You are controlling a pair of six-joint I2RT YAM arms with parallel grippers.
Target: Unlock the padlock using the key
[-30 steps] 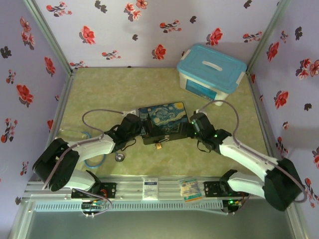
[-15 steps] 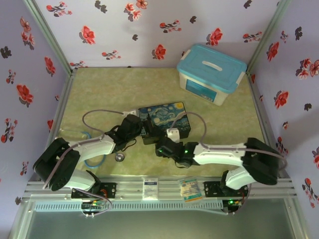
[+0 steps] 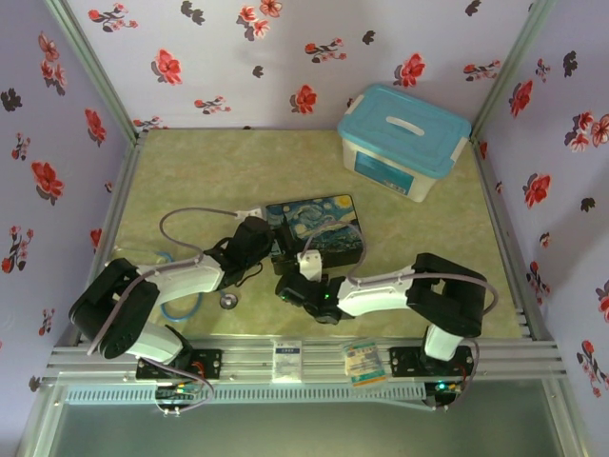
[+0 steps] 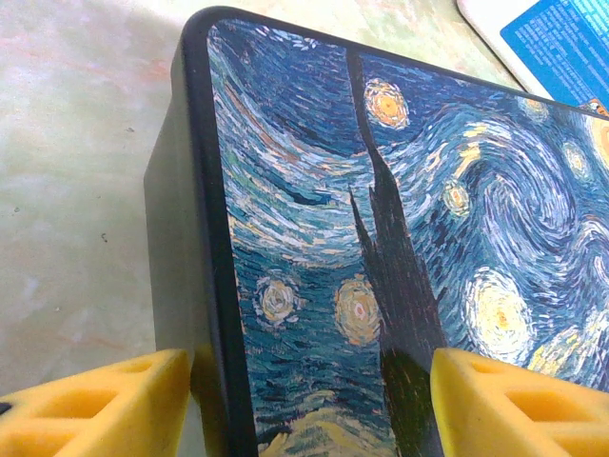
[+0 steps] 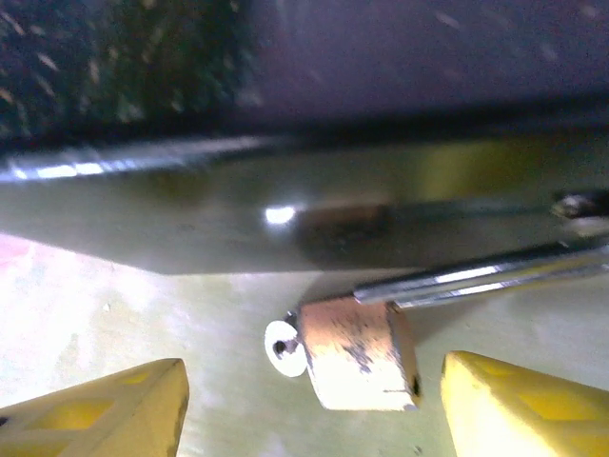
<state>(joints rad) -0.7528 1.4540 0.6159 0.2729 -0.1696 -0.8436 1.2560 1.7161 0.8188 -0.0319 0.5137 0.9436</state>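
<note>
Just in front of the painted box (image 4: 381,238), the padlock (image 5: 357,354) lies on its side on the table (image 3: 190,171), its thin silver shackle stretching alongside the box's front wall. The right gripper (image 5: 314,409) hangs low at it, jaws spread, the brass body between the fingertips and touching neither. The left gripper (image 4: 309,409) sits at the box's left corner, jaws spread across it, one fingertip just beside the side wall, the other over the lid.
</note>
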